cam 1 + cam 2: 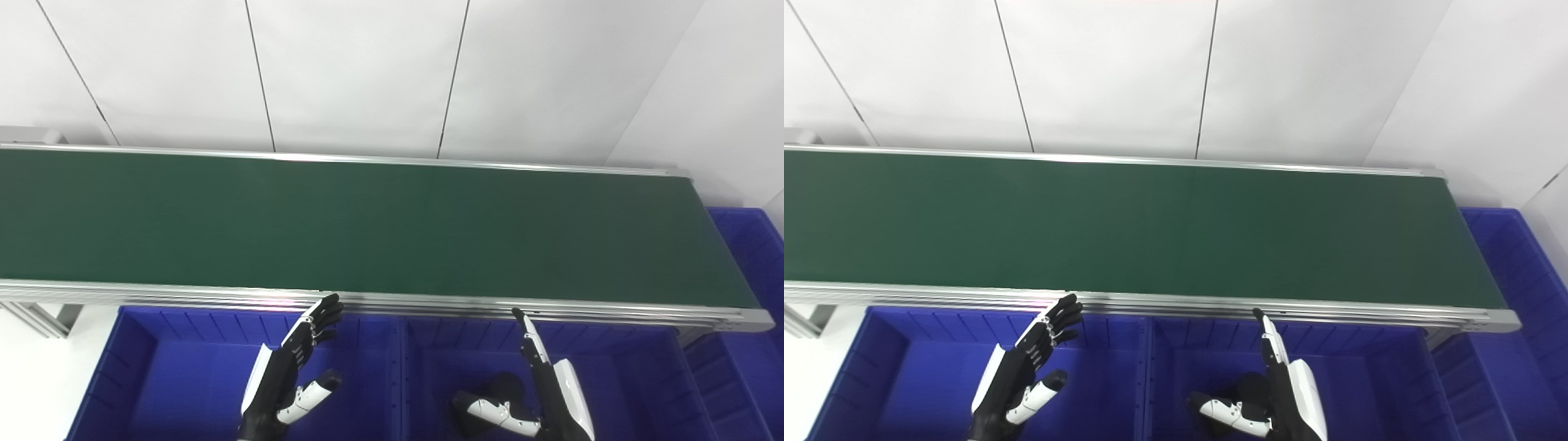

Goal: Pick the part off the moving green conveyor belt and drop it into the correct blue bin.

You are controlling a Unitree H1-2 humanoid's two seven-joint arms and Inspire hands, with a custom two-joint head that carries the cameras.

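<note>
Waiting is the current step: no part shows anywhere on the green conveyor belt point(367, 226). Left robot hand point(288, 373) and right robot hand point(539, 392) hover at the bottom of the frame, fingers apart and empty, above the blue bins point(184, 367). The next move calls for a part to arrive within reach.

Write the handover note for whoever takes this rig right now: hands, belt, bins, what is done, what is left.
Left hand: open, holding nothing, raised over the left blue bin, fingertips near the belt's front rail.
Right hand: open, holding nothing, raised over the middle blue bin.
Green conveyor belt: no part visible anywhere on it.
A third blue bin sits past the belt's right end.
Bin floors: something dark lies in the middle bin, partly hidden behind the right hand.
Done: something dark already lies in the middle bin.
Left: wait for a part to appear, pick it, drop it in the correct bin.
</note>
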